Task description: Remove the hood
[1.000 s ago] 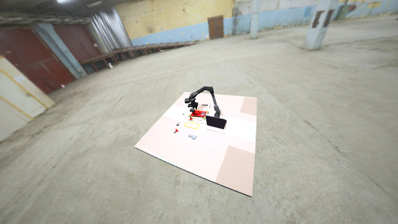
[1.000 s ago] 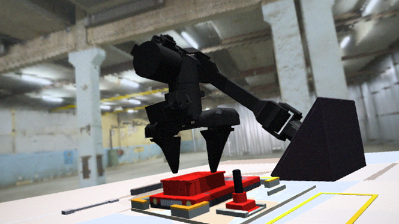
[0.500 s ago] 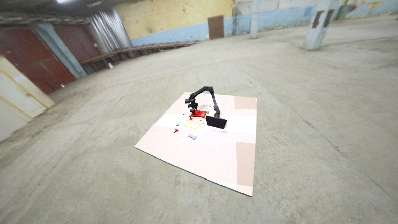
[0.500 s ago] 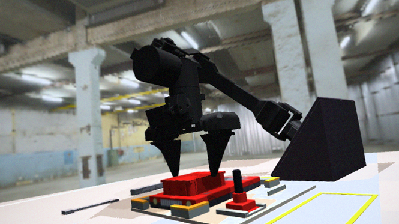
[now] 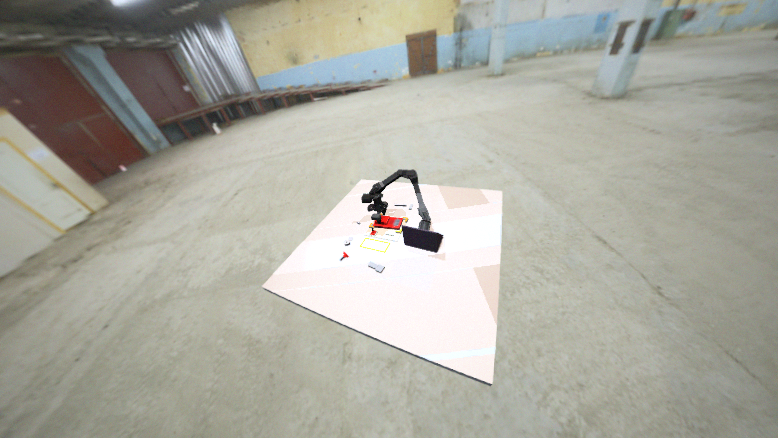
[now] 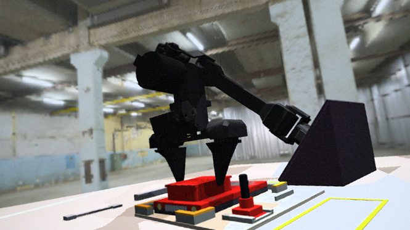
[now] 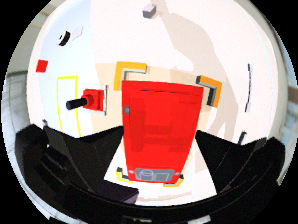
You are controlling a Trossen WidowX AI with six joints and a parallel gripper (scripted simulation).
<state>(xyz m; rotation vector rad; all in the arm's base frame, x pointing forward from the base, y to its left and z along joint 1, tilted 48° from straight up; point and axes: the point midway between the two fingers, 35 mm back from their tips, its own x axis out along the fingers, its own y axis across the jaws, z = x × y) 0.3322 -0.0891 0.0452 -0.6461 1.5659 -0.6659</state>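
Observation:
The toy car [image 5: 396, 223] [image 6: 240, 191] is red and sits between corner blocks on a board. Its hood [image 6: 181, 192] [image 7: 162, 112] is a raised red box above the grille, in place on the car. My gripper [image 6: 199, 182] [image 7: 161, 132] is open and empty, pointing down over the car. Its fingers stand on either side of the hood, with the near fingertip beside the upper part of the hood's side. The far fingertip is partly hidden behind the hood in the exterior view. The marked area [image 5: 374, 249] [image 6: 361, 223] [image 7: 67, 77] is a yellow outline beside the board, with nothing inside it.
A red block with an upright black post [image 6: 243, 185] [image 7: 76, 103] stands between the car and the marked area. Orange-topped corner blocks [image 6: 194, 214] [image 7: 131, 66] surround the car. A dark wedge [image 5: 423, 239] [image 6: 331, 149] stands near the arm's base. A thin rod [image 6: 93, 211] lies beside the board.

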